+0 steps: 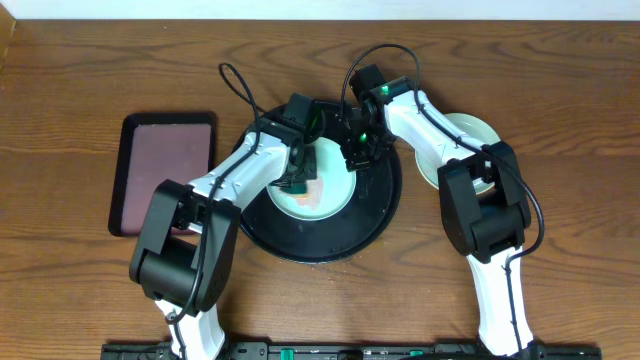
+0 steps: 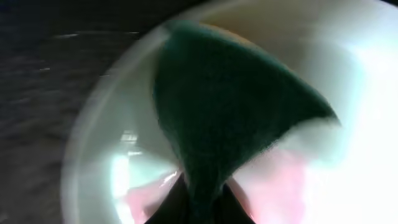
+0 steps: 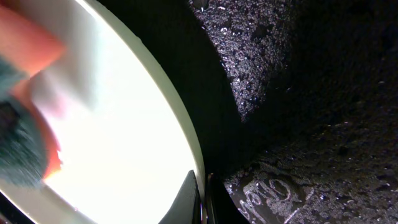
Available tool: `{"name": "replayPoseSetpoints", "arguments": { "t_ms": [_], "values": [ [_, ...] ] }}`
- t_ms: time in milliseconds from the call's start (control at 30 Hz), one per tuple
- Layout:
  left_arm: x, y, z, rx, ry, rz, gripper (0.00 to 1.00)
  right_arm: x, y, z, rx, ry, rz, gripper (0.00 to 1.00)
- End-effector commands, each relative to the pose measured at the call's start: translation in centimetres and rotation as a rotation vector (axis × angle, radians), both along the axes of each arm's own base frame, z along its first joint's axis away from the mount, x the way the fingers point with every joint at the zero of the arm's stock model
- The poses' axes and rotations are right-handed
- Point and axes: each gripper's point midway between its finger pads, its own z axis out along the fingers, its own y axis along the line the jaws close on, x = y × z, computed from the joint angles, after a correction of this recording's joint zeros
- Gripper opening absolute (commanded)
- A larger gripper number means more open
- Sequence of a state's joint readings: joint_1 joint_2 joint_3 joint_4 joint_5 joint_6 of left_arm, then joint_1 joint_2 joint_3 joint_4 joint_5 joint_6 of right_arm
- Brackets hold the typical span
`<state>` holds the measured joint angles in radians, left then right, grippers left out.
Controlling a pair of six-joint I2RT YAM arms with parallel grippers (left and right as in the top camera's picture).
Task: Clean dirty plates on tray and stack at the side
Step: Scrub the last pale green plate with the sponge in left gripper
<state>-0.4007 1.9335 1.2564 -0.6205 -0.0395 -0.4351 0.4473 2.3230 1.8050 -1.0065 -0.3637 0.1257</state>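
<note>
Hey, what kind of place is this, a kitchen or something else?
Probably a robot test bench, not a kitchen: a wooden table, robot arms mounted at its edge, and a sponge on a plate in a black tray, no sink in view.

Left wrist view is all smear: the green sponge point(image 2: 230, 106) is soft-edged, the plate point(image 2: 99, 155) beneath it washes out to white glare on the right, and the left gripper point(image 2: 199, 208) is just dark tips cut off at the bottom edge. In the right wrist view the plate's face is blown out, the sponge is a blurred teal patch clipped by the left edge, and the right gripper point(image 3: 202, 199) is cropped at the bottom. Overhead, the left gripper covers part of the plate, and the right arm point(image 1: 480, 190) hides part of the side plate point(image 1: 470, 128), so one or a stack, can't tell. The left arm point(image 1: 180, 215) overlaps a corner of the maroon tray point(image 1: 165, 165).
</note>
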Motion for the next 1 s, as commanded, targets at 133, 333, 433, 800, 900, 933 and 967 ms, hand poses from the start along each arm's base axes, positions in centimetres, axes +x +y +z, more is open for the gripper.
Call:
{"name": "replayPoseSetpoints", "arguments": {
  "t_ms": [133, 333, 433, 800, 900, 933, 967],
  "values": [
    [-2.3, 6.2, -0.6, 0.267, 0.072, 0.13, 0.07, -0.6, -1.0, -1.9, -0.069, 0.022, -0.01, 0.01],
    [-4.8, 1.4, -1.5, 0.015, 0.233, -0.189, 0.07, -0.5, -1.0, -1.9, -0.076, 0.021, -0.021, 0.01],
    [-6.2, -3.4, -0.8, -0.26, 0.263, -0.424, 0.07, -0.5, -1.0, -1.9, -0.076, 0.021, -0.021, 0.01],
    [-1.4, -5.3, -0.2, -0.286, 0.041, -0.506, 0.07, -0.5, -1.1, -2.0, -0.082, 0.017, -0.019, 0.01],
    [0.8, -3.5, -0.5, -0.153, -0.034, -0.457, 0.08, -0.5, -1.1, -2.0, -0.083, 0.017, -0.019, 0.01],
    [1.4, -2.8, -0.5, -0.112, -0.051, -0.429, 0.07, -0.6, -1.1, -2.0, -0.083, 0.018, -0.019, 0.01],
    [2.1, -1.7, -0.5, -0.047, -0.074, -0.378, 0.08, -0.6, -1.1, -2.0, -0.084, 0.019, -0.019, 0.01]
  ]
}}
